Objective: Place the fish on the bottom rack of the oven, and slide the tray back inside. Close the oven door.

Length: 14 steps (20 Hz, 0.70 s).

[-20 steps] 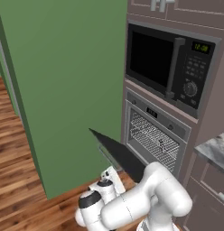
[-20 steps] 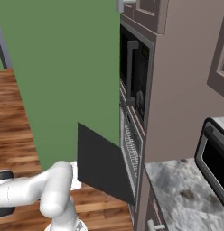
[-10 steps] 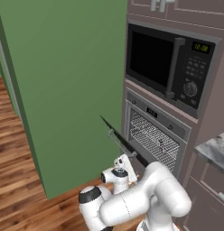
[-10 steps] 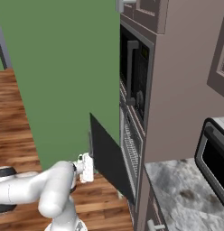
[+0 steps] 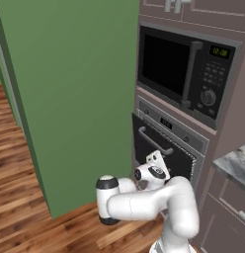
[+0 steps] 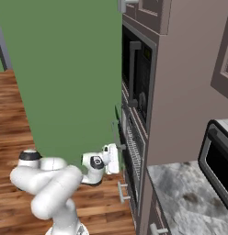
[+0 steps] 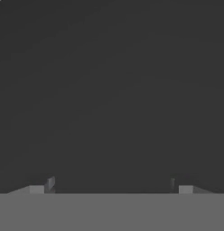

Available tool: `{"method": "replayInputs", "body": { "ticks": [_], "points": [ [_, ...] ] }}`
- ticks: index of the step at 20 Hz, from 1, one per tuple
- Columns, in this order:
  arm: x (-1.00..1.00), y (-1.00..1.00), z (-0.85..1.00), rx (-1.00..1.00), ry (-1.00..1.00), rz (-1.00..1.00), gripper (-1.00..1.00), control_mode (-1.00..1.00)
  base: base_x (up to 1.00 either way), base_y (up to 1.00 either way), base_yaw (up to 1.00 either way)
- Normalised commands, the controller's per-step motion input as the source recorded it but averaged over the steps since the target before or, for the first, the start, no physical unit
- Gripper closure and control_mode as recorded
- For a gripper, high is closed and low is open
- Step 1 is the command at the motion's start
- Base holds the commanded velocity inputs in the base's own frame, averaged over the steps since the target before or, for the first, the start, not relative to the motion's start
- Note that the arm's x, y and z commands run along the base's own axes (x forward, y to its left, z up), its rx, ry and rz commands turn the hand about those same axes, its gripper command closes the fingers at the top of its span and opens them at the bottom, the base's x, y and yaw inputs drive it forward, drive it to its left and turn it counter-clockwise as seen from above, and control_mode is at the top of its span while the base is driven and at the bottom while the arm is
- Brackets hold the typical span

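Right ahead of my jaws point(image 7: 112, 182), spread wide and empty, the oven door point(image 5: 161, 153) stands nearly shut (last step); push it home.

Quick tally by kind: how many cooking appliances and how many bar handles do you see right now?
Ovens: 1, the oven, door nearly shut
Microwaves: 1, the microwave
Toaster ovens: 1, the toaster oven on the counter
Bar handles: more than 2, the oven handle, the microwave handle and the cabinet handles
Total: 3 appliances, more than 2 handles
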Motion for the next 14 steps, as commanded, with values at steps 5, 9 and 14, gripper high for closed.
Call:
{"method": "replayInputs", "body": {
  "ticks": [5,9,14],
  "points": [
    [0.88,-1.00,0.45,0.00,-0.09,0.00,-1.00,-1.00,0.00,0.00,0.00],
    [0.85,-1.00,0.19,0.04,-0.04,0.02,-1.00,-1.00,0.00,0.00,0.00],
    [0.51,-0.94,0.01,0.07,-0.01,0.03,-1.00,-1.00,0.00,0.00,0.00]
  ]
}}
